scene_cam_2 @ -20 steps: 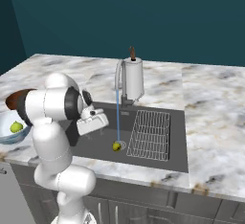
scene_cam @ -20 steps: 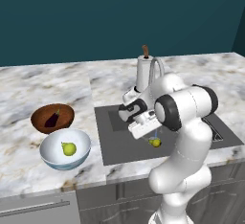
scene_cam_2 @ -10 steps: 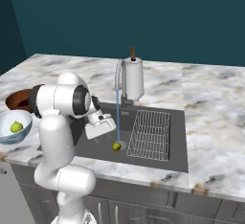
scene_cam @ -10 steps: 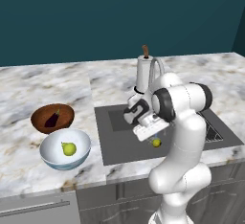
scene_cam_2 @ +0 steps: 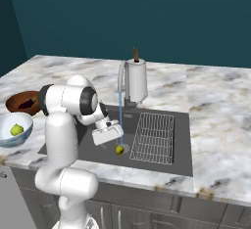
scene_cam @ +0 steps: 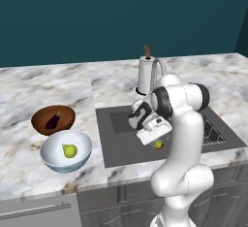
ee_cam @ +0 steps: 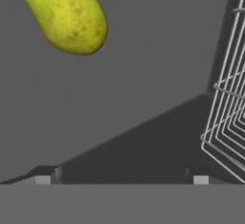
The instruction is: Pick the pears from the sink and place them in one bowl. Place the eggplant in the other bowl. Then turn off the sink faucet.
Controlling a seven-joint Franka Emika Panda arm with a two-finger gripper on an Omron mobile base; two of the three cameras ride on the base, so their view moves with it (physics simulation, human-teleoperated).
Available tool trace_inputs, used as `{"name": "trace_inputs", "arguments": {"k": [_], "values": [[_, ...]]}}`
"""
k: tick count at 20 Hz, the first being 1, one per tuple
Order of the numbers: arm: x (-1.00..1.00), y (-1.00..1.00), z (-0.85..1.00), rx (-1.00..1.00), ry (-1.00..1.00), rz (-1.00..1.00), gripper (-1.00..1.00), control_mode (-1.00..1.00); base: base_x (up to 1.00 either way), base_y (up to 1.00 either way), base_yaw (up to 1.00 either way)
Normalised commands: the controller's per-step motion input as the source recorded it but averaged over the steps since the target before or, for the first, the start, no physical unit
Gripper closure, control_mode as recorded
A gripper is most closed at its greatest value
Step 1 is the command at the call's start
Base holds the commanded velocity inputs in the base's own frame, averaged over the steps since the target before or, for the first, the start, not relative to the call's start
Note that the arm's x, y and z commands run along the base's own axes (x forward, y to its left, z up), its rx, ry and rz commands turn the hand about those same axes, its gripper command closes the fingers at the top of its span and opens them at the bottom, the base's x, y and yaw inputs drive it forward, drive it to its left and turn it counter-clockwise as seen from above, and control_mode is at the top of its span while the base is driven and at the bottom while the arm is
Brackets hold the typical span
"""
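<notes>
Off to my left on the counter sits the wooden bowl (scene_cam: 53, 120) with the eggplant (scene_cam: 53, 121) already lying in it, and just nearer the front edge is the white and blue bowl (scene_cam: 66, 151) holding one pear (scene_cam: 69, 150). Both are well apart from my gripper (scene_cam: 151, 133), so that part of the job looks done.

Over the past second my arm has stayed over the sink (scene_cam: 121, 148) and edged slightly lower toward the second pear. My gripper now hangs low over the basin floor with its jaws spread wide and nothing between them. The second pear (ee_cam: 67, 15) lies ahead of my fingertips and off to one side in the hand view, not yet between them, resting at the drain (scene_cam_2: 124, 148). From the right base view that pear (scene_cam_2: 118, 149) sits just beside my gripper (scene_cam_2: 109, 134).

Further right, the wire rack (scene_cam_2: 153, 137) lies beside the pear. Water runs in a thin blue stream (scene_cam_2: 120, 118) from the faucet (scene_cam_2: 121, 79) behind my gripper, so the tap is not yet off.

I judge I must shift sideways to centre on the pear before closing.
</notes>
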Motion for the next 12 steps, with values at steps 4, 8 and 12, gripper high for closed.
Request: {"name": "trace_inputs", "arguments": {"k": [4, 8, 12], "values": [[0.46, -0.03, -0.22, 0.00, 0.00, 0.00, -1.00, -1.00, 0.00, 0.00, 0.00], [0.41, -0.06, -0.29, 0.00, 0.01, 0.00, -1.00, -1.00, 0.00, 0.00, 0.00], [0.30, -0.01, -0.35, 0.00, 0.03, 0.00, -1.00, -1.00, 0.00, 0.00, 0.00]]}}
